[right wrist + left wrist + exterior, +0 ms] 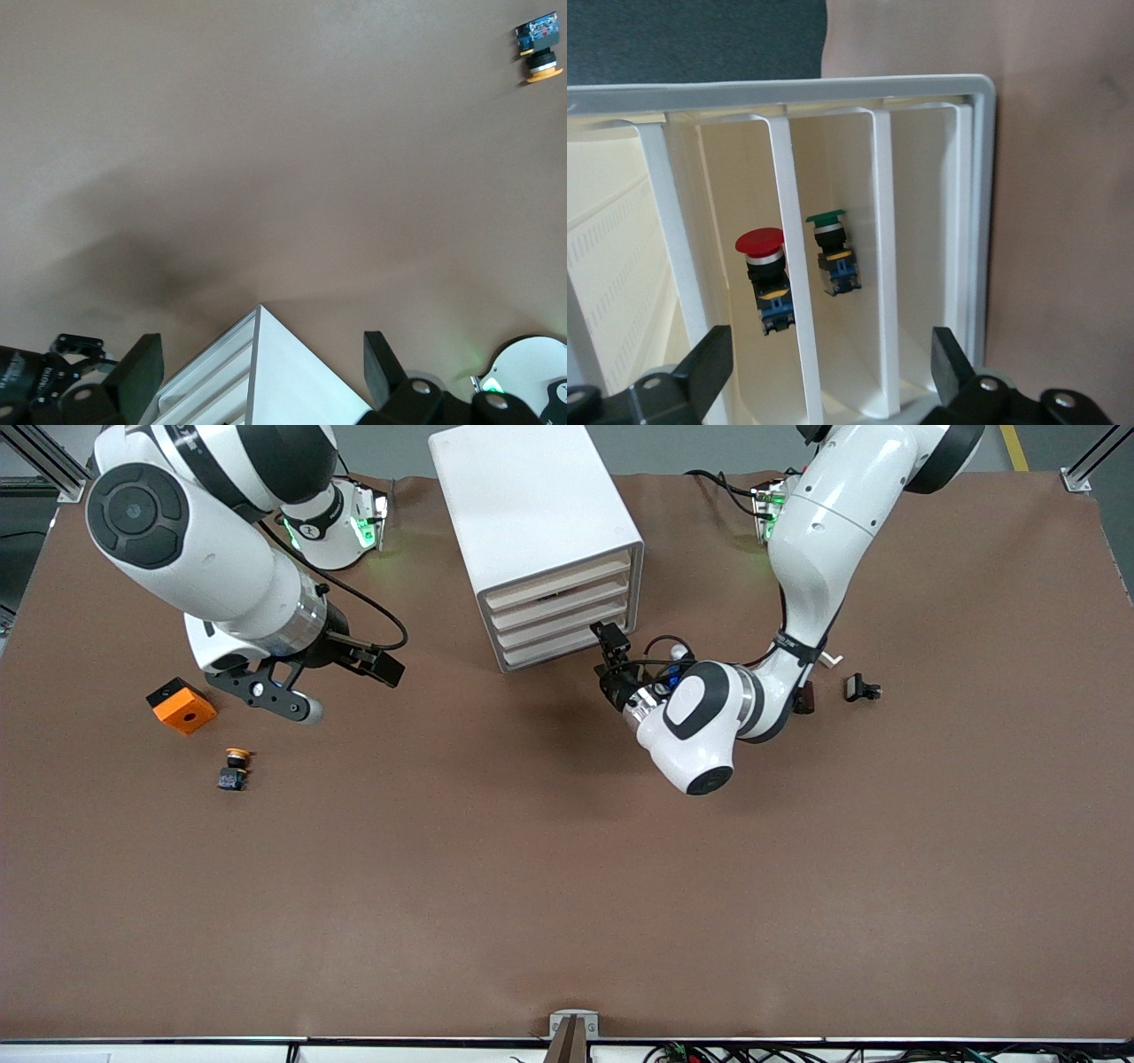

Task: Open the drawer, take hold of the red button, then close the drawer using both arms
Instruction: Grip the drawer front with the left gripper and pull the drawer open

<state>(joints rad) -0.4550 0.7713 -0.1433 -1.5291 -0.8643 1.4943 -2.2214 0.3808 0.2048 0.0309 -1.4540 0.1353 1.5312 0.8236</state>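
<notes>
The red-capped button lies inside one slot of the white drawer cabinet, seen only in the left wrist view. In the front view it is hidden, and the cabinet's drawer fronts stand flush. My left gripper is open and empty just in front of the lower drawers; its fingers frame two slots, touching nothing. My right gripper is open and empty over the table between the cabinet and the orange block; its wrist view shows the cabinet's corner between its fingers.
A green-capped button lies in the slot beside the red one. An orange block and an orange-yellow-capped button lie toward the right arm's end. A small black part lies toward the left arm's end.
</notes>
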